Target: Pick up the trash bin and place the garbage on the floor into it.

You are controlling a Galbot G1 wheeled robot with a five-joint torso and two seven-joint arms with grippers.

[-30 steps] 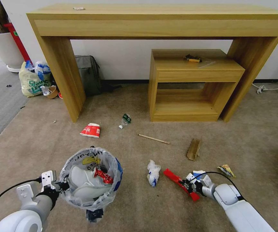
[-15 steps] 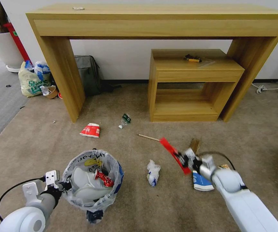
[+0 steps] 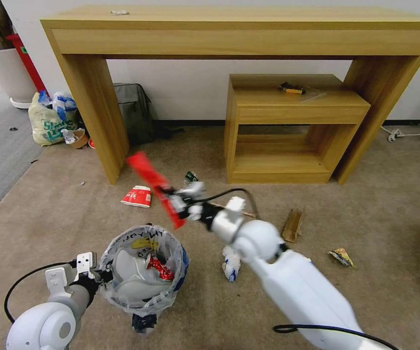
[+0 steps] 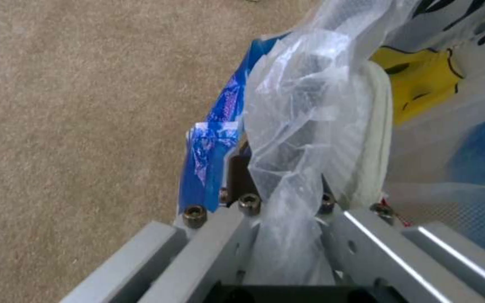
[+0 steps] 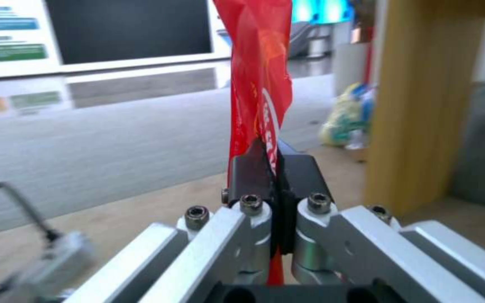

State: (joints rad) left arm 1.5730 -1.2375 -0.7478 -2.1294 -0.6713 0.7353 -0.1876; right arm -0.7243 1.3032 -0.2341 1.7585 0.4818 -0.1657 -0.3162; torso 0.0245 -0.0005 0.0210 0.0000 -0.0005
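The trash bin (image 3: 142, 270) is taken as the landmark; it is held at its left rim by the left gripper (image 3: 94, 278), whose jaws are seen in the left wrist view clenched on the rim and a fold of the plastic liner (image 4: 304, 126). Inside the bin a white slipper (image 3: 129, 277) and a crushed red can (image 3: 158, 267) are seen.

Just above and beyond the bin's far rim, the right gripper (image 3: 180, 204) is held in the air, jaws clamped flat on a long red wrapper (image 3: 154, 187). Most of the wrapper's length is seen sticking up and away from the bin; only a short end is pointed toward the opening.

Right of the bin, crumpled paper (image 3: 231, 261) is left on the carpet (image 3: 49, 214). Beyond the bin lie a red-white cup (image 3: 136, 196) and a small bottle (image 3: 189, 181); farther right, a cardboard scrap (image 3: 292, 226).

Risks noted: if released here, the wrapper may be tipped outward by its long free end and dropped past the rim. The bin may be slipped, since only liner and edge are pinched.
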